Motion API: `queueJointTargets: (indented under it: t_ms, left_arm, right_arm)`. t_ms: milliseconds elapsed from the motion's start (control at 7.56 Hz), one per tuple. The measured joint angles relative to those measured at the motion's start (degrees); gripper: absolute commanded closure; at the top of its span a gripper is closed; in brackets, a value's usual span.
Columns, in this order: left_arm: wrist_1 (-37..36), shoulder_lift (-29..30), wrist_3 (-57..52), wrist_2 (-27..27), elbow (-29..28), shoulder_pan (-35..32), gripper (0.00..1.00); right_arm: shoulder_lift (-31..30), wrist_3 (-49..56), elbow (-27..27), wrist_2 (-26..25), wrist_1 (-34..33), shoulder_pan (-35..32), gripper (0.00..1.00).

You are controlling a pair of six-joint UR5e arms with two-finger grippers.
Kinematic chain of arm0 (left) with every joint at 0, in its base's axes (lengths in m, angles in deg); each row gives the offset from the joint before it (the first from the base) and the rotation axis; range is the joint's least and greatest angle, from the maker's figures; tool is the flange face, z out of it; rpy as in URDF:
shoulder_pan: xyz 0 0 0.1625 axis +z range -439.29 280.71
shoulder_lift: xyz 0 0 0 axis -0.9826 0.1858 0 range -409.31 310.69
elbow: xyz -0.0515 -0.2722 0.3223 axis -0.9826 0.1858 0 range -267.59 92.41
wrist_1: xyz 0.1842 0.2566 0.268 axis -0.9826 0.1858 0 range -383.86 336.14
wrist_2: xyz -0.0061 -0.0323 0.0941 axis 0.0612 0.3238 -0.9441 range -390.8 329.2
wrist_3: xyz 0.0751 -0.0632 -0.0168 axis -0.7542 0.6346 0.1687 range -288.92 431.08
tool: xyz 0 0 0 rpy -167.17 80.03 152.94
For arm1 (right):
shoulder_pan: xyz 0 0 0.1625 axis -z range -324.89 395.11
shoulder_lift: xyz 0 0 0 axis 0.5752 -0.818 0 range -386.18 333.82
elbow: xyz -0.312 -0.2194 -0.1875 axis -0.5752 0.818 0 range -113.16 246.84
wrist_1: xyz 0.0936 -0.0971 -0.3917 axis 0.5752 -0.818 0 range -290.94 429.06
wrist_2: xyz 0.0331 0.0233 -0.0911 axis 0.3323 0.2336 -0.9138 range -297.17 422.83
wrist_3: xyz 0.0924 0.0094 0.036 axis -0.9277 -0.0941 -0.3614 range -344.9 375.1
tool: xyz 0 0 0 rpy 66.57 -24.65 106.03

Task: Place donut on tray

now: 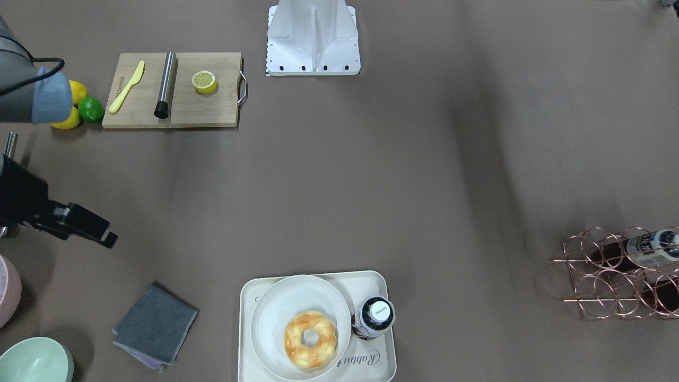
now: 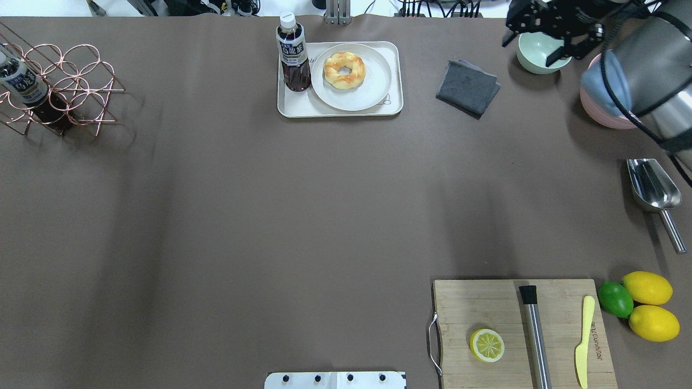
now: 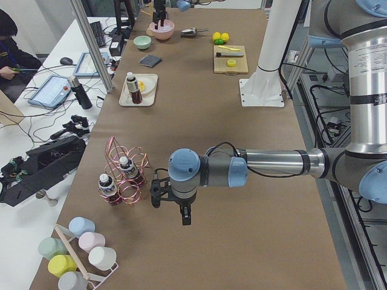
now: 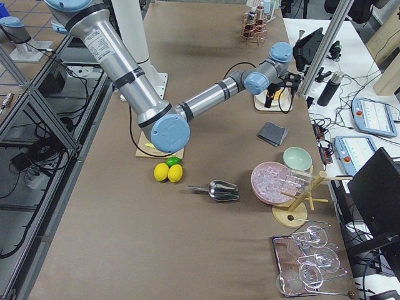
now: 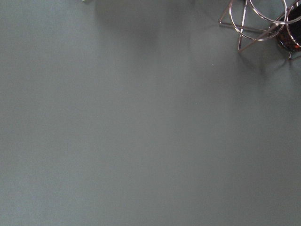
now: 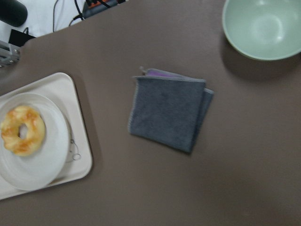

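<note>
The donut [image 1: 311, 339], a golden twisted ring with orange-brown patches, lies on a round off-white plate [image 1: 276, 313]. The plate rests on the cream tray [image 1: 383, 366] with "Rabbit" lettering, beside a dark drink bottle [image 1: 374, 317]. The overhead view shows the donut [image 2: 344, 70], plate [image 2: 374, 89] and tray [image 2: 335, 112] at the far middle of the table. My right gripper [image 2: 530, 48] hovers open and empty to the tray's right, over the green bowl; its wrist view shows the donut [image 6: 22, 131]. My left gripper [image 3: 183, 212] hangs near the wire rack, far from the tray; I cannot tell its state.
A folded grey cloth [image 2: 467, 86] lies between the tray and a green bowl [image 2: 540, 56]. A pink bowl [image 2: 597, 113], metal scoop [image 2: 654, 189], lemons and a lime [image 2: 615, 299] line the right side. A cutting board [image 2: 486, 302] holds a halved lemon. A copper wire rack [image 2: 54, 86] stands far left.
</note>
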Motion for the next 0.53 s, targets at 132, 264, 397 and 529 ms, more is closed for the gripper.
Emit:
queueJointTargets:
  t_ms: [132, 264, 397, 529]
  left_arm:
    - [0.05, -0.43, -0.02, 0.00, 0.06, -0.10, 0.02]
    - [0.08, -0.69, -0.06, 0.00, 0.10, -0.16, 0.02]
    - [0.10, -0.85, -0.10, 0.01, 0.14, -0.25, 0.02]
    - [0.12, -0.95, -0.14, 0.01, 0.20, -0.43, 0.02]
  right_arm:
    - [-6.03, 4.29, -7.16, 0.18, -3.90, -1.22, 0.00]
    - [-11.99, 9.58, -12.37, 0.27, -6.40, -2.77, 0.00]
    - [-17.54, 17.36, -15.04, 0.21, -7.69, -4.81, 0.00]
    - [-22.01, 26.07, -15.41, -0.19, -8.17, -6.88, 0.00]
